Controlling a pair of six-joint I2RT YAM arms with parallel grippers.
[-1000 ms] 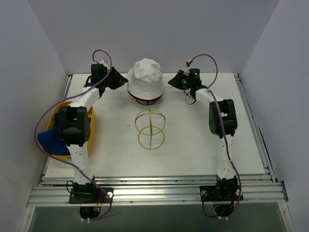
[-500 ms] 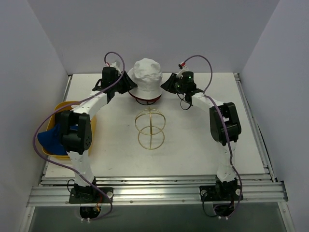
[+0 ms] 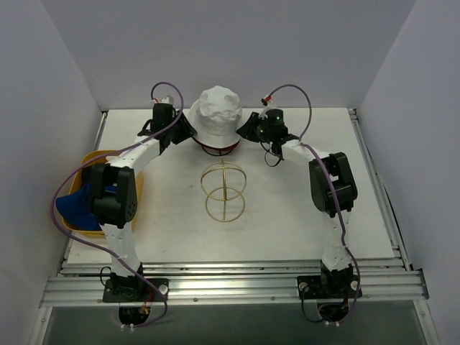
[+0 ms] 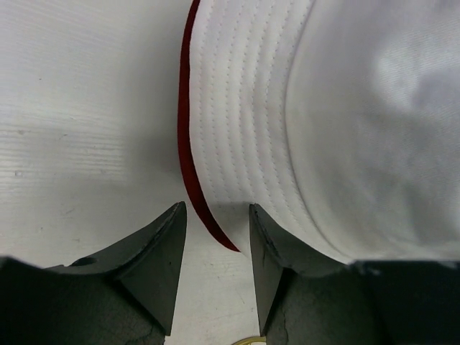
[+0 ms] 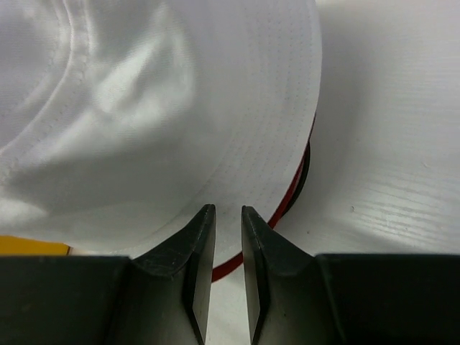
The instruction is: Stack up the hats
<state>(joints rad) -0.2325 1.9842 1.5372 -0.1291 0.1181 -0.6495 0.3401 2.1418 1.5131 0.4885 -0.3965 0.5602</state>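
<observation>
White bucket hat (image 3: 218,115) sits at the far centre of the table (image 3: 287,223), crown up, opening down. It is round from above, so I see no real long axis. It sits on top of the dark red bucket hat (image 3: 215,148); only a thin red rim shows under the white brim.

My left gripper (image 3: 185,129) is at the hat's left side, my right gripper (image 3: 246,128) at its right side, both at brim height.

Left wrist view: jaws apart around the left gripper (image 4: 215,210), bare table visible in the gap. The red rim (image 4: 185,144) runs down into that gap, and the white brim (image 4: 237,108) lies behind the tip of one finger (image 4: 269,237).

Right wrist view: right gripper (image 5: 225,210) jaws nearly together, only a narrow slit. The white brim (image 5: 273,108) edge is right at the tips — can't tell whether fabric is pinched. Red rim (image 5: 291,194) peeks out just beside them.

Looks: white fabric, rows of stitching on the brim, crown dented and creased.

The blue hat (image 3: 72,208) is in the yellow tub (image 3: 93,155) at the left — well apart from the stack.
</observation>
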